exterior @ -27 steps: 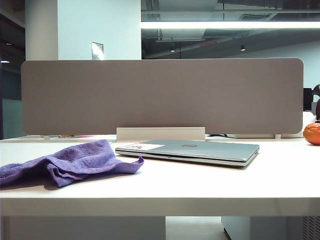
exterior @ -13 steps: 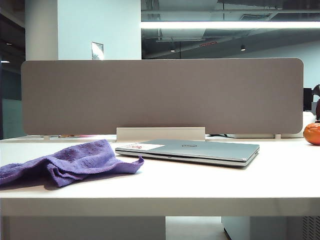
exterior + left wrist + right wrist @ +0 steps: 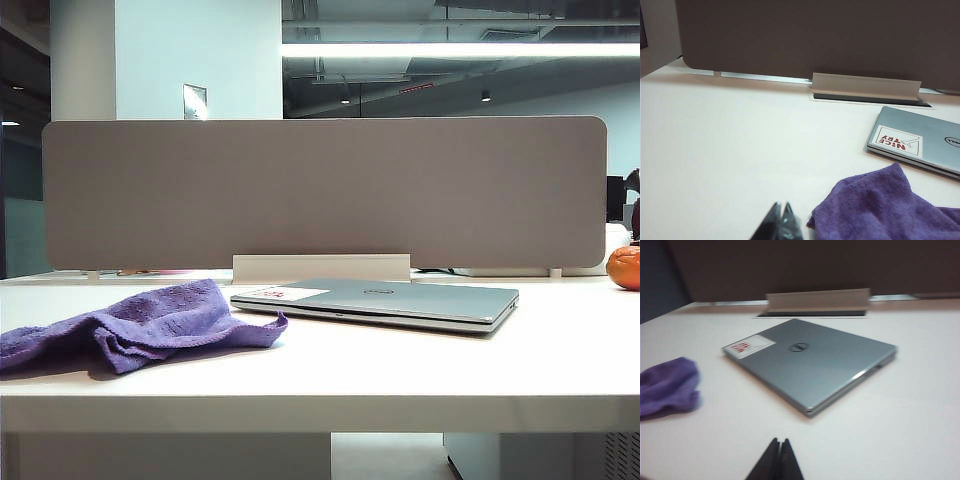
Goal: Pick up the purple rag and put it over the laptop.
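In the exterior view a white table carries the purple rag, which lies crumpled on the left part of the surface, one corner reaching toward the closed laptop just to its right; whether cloth and lid edge touch cannot be told from here. The laptop lies flat near the far middle of the table, a white sticker with red marks on its left end and a small round logo on the lid. Behind it stand a pale cable flap and a wide grey-brown divider panel; an orange fruit sits at the far right edge. Neither arm shows in this view. In the left wrist view the left gripper hangs over bare table with its dark fingertips pressed together, holding nothing, just beside the edge of the purple rag; the laptop's stickered corner lies beyond the cloth. In the right wrist view, somewhat blurred, the right gripper also has its tips closed together and empty, over bare table on the near side of the laptop, with the purple rag off to the left, apart from the laptop.
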Controlling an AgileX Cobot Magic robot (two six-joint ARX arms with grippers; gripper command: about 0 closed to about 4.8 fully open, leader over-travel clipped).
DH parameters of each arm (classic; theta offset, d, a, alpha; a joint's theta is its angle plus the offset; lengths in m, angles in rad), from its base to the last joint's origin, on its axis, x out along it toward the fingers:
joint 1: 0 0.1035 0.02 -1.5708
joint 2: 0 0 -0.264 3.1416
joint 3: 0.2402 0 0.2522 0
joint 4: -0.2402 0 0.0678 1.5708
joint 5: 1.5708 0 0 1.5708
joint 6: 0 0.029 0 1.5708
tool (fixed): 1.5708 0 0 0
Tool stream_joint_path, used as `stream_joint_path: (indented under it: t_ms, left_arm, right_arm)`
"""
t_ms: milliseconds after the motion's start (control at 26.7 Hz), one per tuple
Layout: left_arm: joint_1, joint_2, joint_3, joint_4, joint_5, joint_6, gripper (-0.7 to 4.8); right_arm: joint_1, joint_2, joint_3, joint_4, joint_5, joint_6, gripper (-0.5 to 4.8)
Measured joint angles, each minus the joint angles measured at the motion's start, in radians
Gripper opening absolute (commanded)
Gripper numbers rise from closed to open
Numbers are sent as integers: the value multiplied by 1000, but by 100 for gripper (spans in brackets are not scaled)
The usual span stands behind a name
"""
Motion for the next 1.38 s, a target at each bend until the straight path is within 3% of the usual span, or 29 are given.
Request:
stream_joint_path:
  t_ms: [187,598,1159,1384]
  left_arm:
    - [0,1,0,0,0,0,-6]
    - [0,1,0,0,0,0,-6]
    - [0,8,69,-10,-2,0,-6]
    - [0,219,176,-29,-2,0,-6]
  right_arm:
    - [0,0,0,0,-206,2,22]
    - [0,0,0,0,-472,18,22]
    - [0,0,0,1,-494,18,22]
    - [0,0,0,0,-494,18,22]
